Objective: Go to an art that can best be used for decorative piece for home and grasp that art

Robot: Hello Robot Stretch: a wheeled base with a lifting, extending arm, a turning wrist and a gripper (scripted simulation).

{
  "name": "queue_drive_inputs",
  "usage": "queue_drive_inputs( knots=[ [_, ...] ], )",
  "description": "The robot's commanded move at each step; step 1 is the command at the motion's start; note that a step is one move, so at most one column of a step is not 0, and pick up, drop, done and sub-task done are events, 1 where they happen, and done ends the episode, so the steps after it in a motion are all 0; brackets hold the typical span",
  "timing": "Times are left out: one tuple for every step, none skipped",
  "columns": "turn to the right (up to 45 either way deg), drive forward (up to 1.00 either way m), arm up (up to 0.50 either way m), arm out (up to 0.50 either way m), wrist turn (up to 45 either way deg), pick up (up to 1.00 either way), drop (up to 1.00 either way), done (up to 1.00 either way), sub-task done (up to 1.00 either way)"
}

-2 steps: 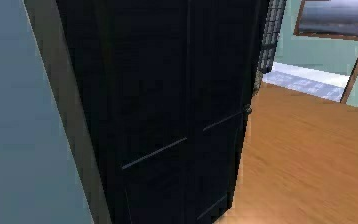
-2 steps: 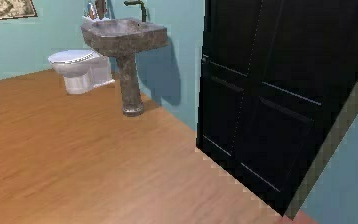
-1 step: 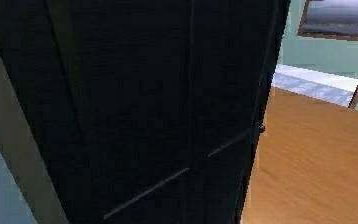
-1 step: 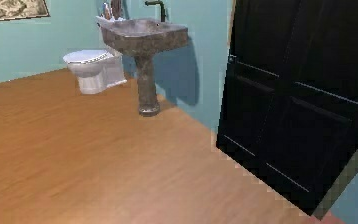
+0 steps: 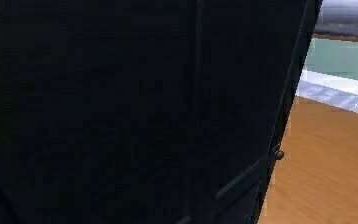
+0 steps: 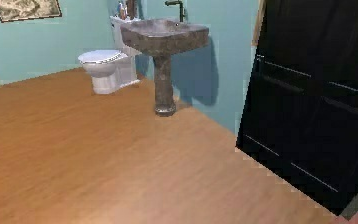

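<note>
bathroom corner: teal walls (image 6: 47,45), warm wood-plank floor (image 6: 97,150) running bare to the skirting. framed picture (image 6: 25,9), the art, hangs high on the wall at the arm side view's top left, above and left of a white toilet (image 6: 105,66). stone pedestal sink (image 6: 165,40) stands just right of the toilet. black door (image 5: 137,110) looms close ahead. gripper state: cannot tell.
</note>
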Motion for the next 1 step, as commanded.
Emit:
queue_drive_inputs(
  knots=[
    [45.0, 0.0, 0.0, 0.0, 0.0, 0.0, 0.0, 0.0, 0.0]
  ],
)
